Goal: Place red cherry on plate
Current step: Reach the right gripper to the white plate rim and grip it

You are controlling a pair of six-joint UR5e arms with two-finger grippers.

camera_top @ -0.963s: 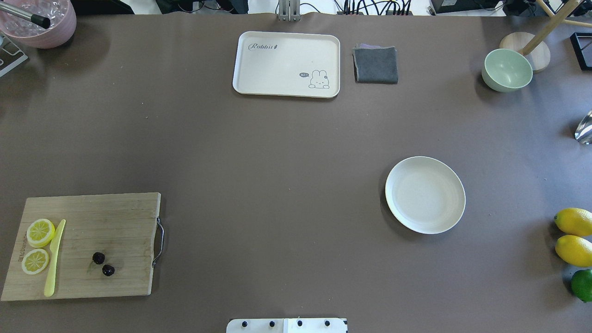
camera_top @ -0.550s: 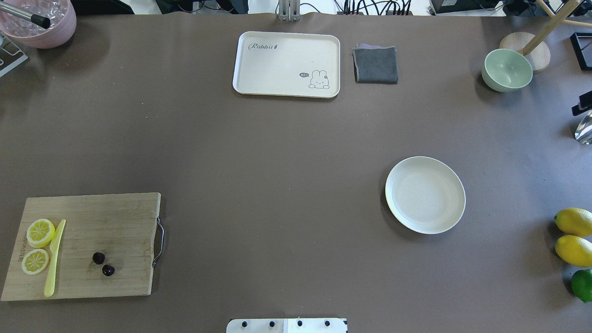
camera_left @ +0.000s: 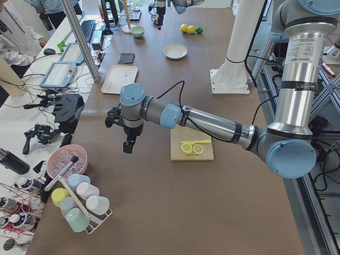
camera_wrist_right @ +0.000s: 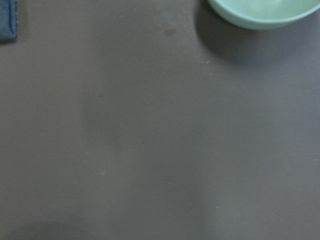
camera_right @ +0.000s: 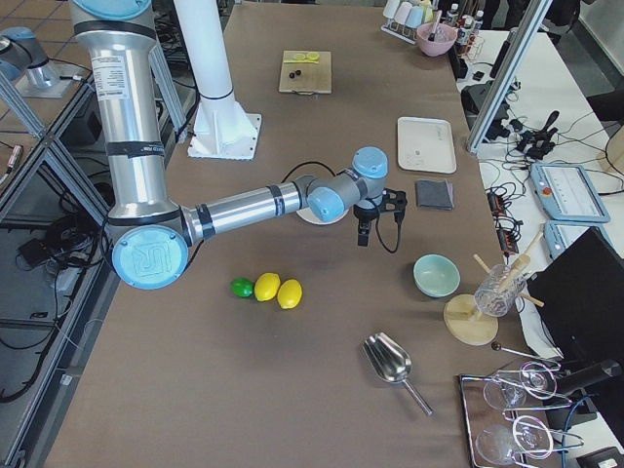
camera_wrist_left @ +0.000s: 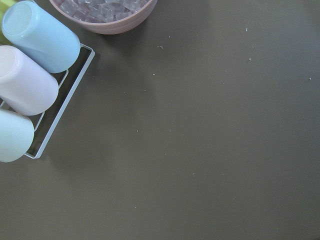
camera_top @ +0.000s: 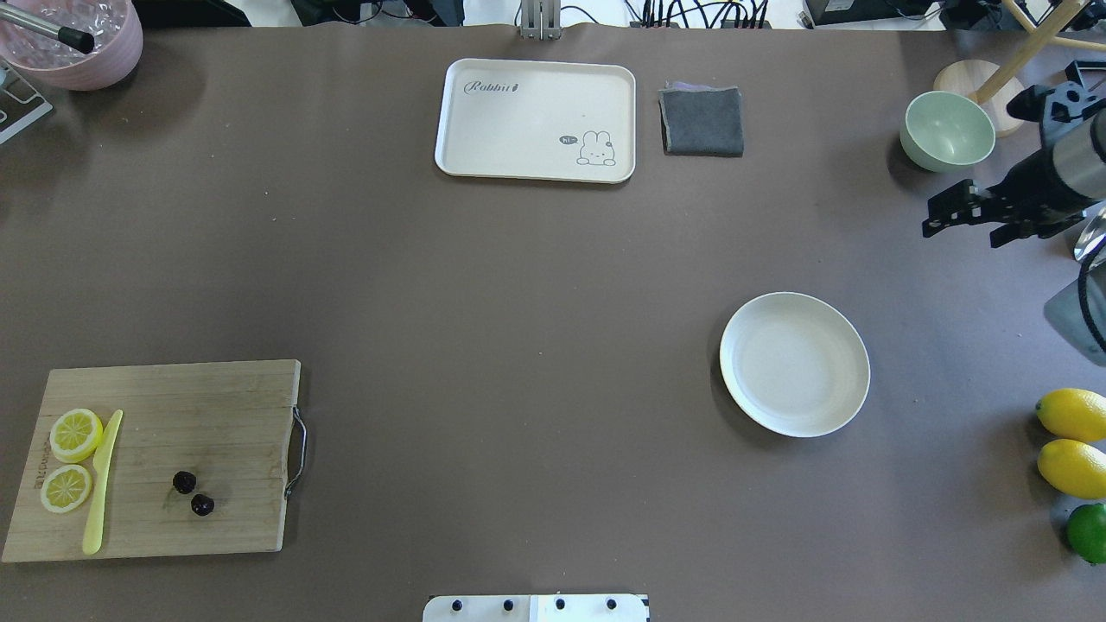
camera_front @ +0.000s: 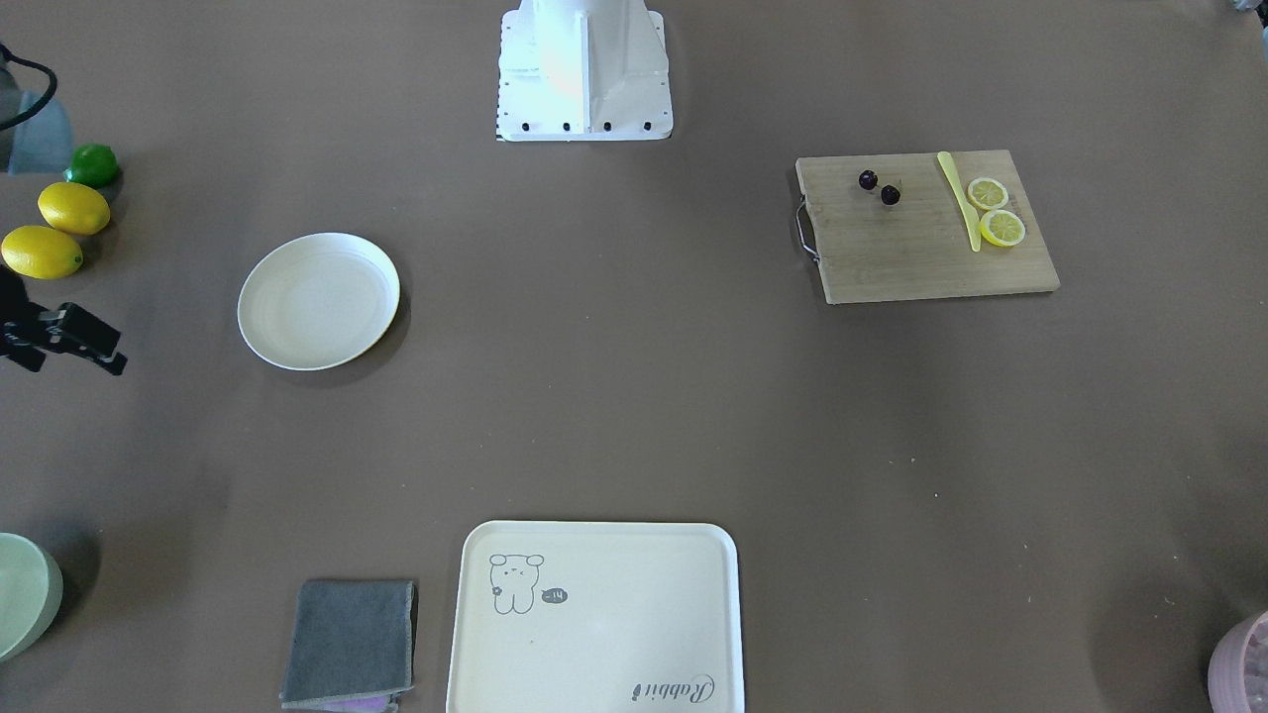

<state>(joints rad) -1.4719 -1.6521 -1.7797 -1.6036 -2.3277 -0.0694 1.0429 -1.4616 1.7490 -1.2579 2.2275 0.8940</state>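
Brown table, nothing fancy, and we've got the red cherry [camera_top: 192, 493] sitting on the wooden cutting board [camera_top: 173, 397] in the table's near corner on the robot's left. That's well apart from the plate [camera_top: 795, 364], which lies bare in the table's right half. We reckon the cherry is super light and hard-ish: two tiny round balls on a skinny stem, so it'll probably roll or squirt out of a sloppy pinch. Our guess is to close gently across one ball, or right where the two sit closest, rather than trust the stem. The right claw [camera_top: 961, 231] hangs over the table's right end just beside the green bowl [camera_top: 948, 130], fingers spread and holding nothing. The left claw [camera_left: 122, 133] is up by the far left corner near the pink bowl [camera_wrist_left: 105, 12]; we can't tell how its fingers stand. Compared with a second ago, the right arm has swung in over the right edge, while the cherry and plate haven't budged.
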